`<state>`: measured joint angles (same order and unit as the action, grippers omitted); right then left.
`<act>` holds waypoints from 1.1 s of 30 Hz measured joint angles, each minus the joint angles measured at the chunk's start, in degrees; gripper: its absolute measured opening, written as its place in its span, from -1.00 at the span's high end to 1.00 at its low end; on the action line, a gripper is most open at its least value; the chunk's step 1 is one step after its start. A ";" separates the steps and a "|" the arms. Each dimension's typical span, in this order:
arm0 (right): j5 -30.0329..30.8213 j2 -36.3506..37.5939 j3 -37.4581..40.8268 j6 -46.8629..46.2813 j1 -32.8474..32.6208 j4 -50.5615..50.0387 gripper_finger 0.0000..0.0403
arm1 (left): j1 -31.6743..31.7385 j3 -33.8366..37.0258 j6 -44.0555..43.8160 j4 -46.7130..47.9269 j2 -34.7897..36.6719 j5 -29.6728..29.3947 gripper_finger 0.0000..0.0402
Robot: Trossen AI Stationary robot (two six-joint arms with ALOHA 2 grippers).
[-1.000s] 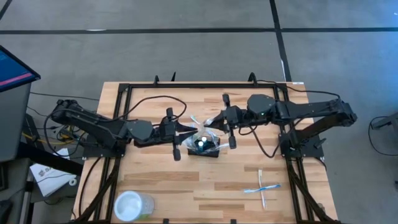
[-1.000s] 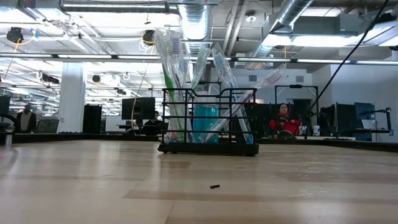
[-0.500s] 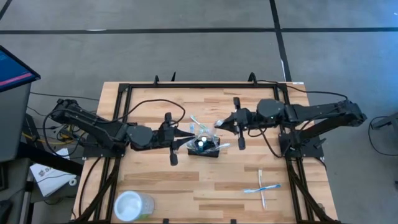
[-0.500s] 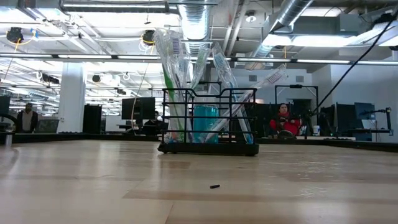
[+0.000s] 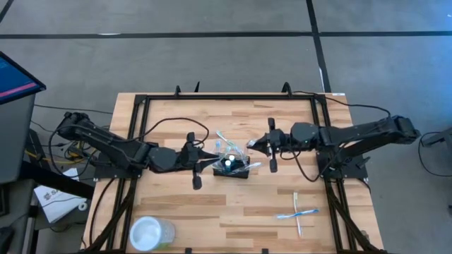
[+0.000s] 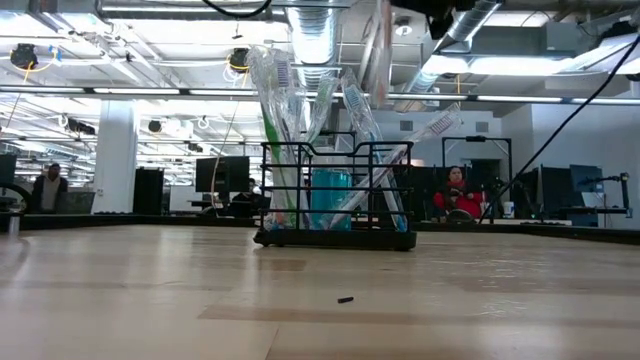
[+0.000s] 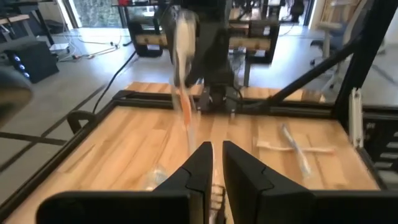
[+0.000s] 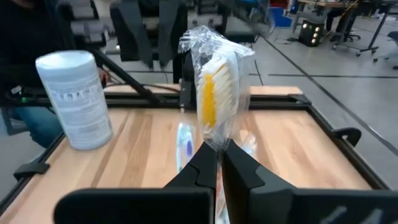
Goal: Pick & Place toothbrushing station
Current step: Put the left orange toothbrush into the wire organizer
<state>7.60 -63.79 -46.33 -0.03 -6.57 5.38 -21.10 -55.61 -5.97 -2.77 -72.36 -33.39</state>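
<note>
The toothbrushing station, a black wire caddy, stands on the table's middle with several wrapped toothbrushes and a teal tube upright in it. My right gripper hovers just right of and above it, shut on a plastic-wrapped toothbrush with yellow bristles. This brush shows blurred in the low view, above the caddy's rim. My left gripper hangs above the caddy's left side. Its fingers stand almost together, with nothing seen between them. My right gripper pinches the wrapped toothbrush between its two fingers on the handle, just under the head. The fingers come nearly level from the table's right and lie across the brush. It stands upright, head up, lifted clear above the caddy.
Two toothbrushes lie crossed on the table at the near right. A round whitish cup stands at the near left corner. A small dark speck lies on the wood in front of the caddy. A black frame rail runs around the table.
My right gripper has come down with the toothbrush and drawn back a little toward the table's right edge. The brush now dips into the top of the low view. My left gripper has sunk slightly beside the caddy. The caddy has stayed put.
</note>
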 joint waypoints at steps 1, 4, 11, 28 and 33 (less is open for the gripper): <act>0.00 -0.02 0.70 -0.02 0.00 0.39 1.00 | -0.18 0.20 -0.29 -0.14 0.06 0.01 0.85; 0.00 -0.02 3.39 -0.94 -0.04 2.17 1.00 | -0.95 1.03 -0.35 -0.51 0.05 0.04 0.85; 1.40 -0.02 9.64 -3.59 0.17 8.57 1.00 | -2.46 2.49 -0.35 -1.71 0.05 0.13 0.85; 3.01 -10.67 12.00 -5.56 0.32 16.25 1.00 | -2.98 3.34 -0.49 -3.32 0.03 -0.07 0.85; 2.73 -13.09 11.98 -6.20 1.59 18.91 1.00 | -4.00 3.33 -0.50 -3.35 0.01 -0.09 0.85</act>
<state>10.33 -76.88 -34.35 -6.23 -4.98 24.29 -25.09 -52.27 -6.47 -6.12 -72.36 -33.47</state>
